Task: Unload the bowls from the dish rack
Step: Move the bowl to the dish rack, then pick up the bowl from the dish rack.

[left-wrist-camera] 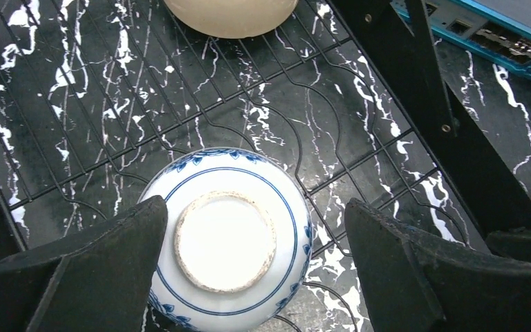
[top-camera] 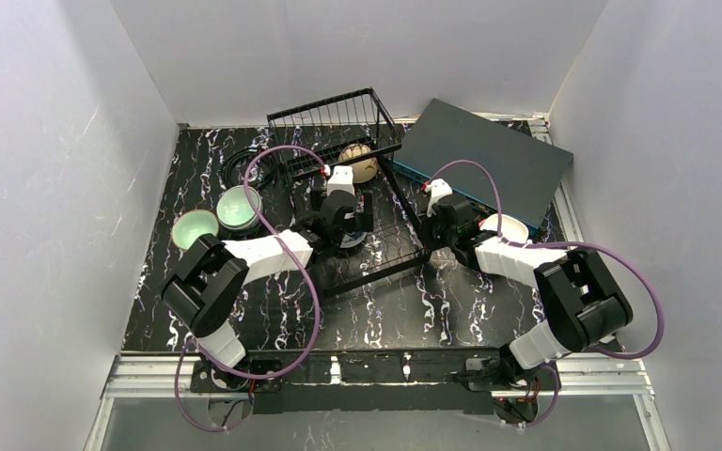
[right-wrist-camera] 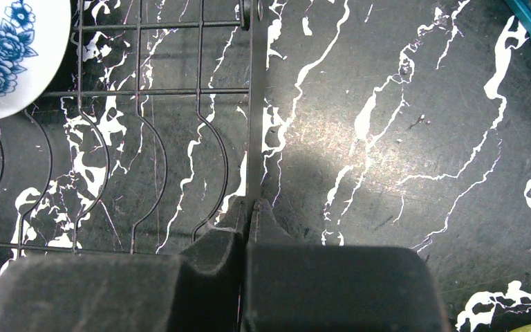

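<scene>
left gripper (left-wrist-camera: 256, 228) spread wide, straddling the upturned blue-and-white bowl (left-wrist-camera: 225, 238) on the dish rack (right-wrist-camera: 252, 138) floor; right gripper (right-wrist-camera: 247, 221) clenched on the rack's edge wire; beige bowl (left-wrist-camera: 231, 14) in rack beyond

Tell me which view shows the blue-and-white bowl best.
The left wrist view: the blue-and-white bowl lies upside down on the dish rack, foot ring visible, inside the open left gripper. The right wrist view catches only its flowered edge; the top view hides it under the left arm.

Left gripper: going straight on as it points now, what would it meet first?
Probably the upside-down blue-and-white bowl on the dish rack, between the left gripper's open jaws; depth is unclear.
</scene>
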You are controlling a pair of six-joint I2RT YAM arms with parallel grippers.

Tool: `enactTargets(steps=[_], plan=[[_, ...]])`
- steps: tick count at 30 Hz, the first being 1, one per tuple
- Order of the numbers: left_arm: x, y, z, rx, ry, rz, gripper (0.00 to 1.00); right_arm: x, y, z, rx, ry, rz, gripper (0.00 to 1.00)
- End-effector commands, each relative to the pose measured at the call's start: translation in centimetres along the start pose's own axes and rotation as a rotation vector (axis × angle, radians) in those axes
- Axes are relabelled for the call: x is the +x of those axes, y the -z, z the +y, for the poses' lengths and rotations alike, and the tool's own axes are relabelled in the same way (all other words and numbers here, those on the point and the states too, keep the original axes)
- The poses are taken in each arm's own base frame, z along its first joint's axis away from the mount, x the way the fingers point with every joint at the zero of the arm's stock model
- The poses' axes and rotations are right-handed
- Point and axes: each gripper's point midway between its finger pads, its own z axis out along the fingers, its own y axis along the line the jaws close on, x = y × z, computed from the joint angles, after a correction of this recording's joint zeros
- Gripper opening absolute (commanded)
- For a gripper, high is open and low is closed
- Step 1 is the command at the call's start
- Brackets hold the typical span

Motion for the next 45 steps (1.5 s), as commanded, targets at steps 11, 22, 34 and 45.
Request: enactTargets(steps=[11, 22, 34, 45], plan=[[-0.6, 3.7, -9.2, 0.262, 0.102, 0.002, 0.96, 4.6, 0.0, 2.3, -0.107, -0.121, 0.147, 0.01], [-1.5, 6.4, -5.5, 0.117, 0.239, 0.105, 0.98, 4.9, -0.1, 2.4, -0.110, -0.129, 0.162, 0.01], [4.0, 6.2, -4.8, 0.096, 0.507, 0.302, 0.98, 5.6, -0.4, 2.3, -0.106, -0.133, 0.185, 0.01], [5.5, 4.0, -5.1, 0.104, 0.545, 0.344, 0.98, 5.7, -0.4, 2.3, -0.107, -0.126, 0.190, 0.01]])
